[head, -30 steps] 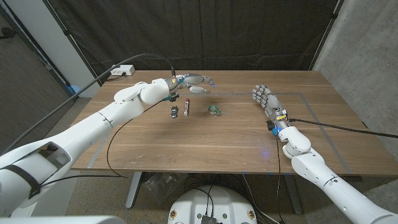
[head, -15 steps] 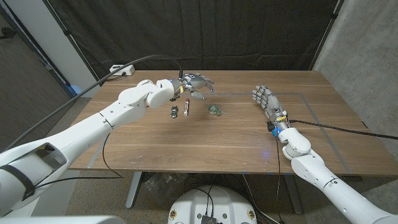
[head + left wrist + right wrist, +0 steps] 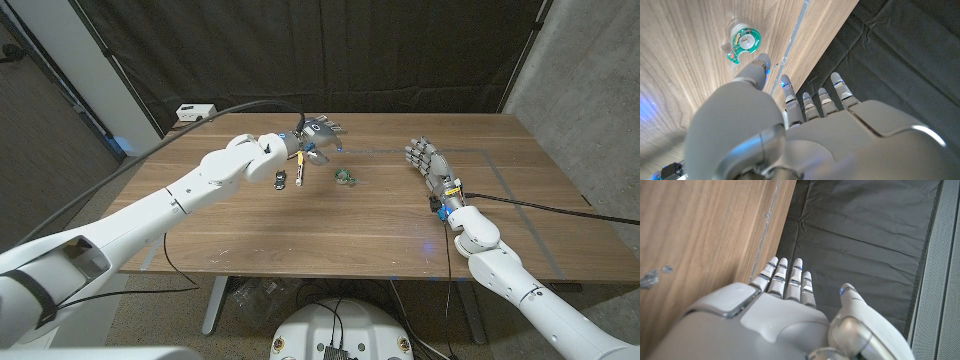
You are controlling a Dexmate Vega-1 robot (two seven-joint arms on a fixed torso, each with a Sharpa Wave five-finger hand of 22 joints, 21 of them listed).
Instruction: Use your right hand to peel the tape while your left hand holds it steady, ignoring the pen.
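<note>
A small green tape dispenser (image 3: 346, 177) with a white roll lies on the wooden table (image 3: 340, 225), near the middle toward the far side; it also shows in the left wrist view as the dispenser (image 3: 742, 42). My left hand (image 3: 320, 134) hovers open above the table, just behind and to the left of the tape, fingers spread and holding nothing; its palm (image 3: 805, 135) shows in its own wrist view. My right hand (image 3: 428, 161) is held level above the right side of the table, fingers straight, well apart from the tape; its palm (image 3: 775, 325) shows in the right wrist view.
A white pen with a red cap (image 3: 299, 170) and a small black object (image 3: 279, 179) lie left of the tape. A white power strip (image 3: 195, 112) sits at the far left corner. Thin tape lines (image 3: 500, 175) mark the tabletop. A dark curtain hangs behind.
My left arm has swung rightward and slightly forward, bringing its hand from behind the pen to closer behind the tape. The right hand and the tape have stayed put.
</note>
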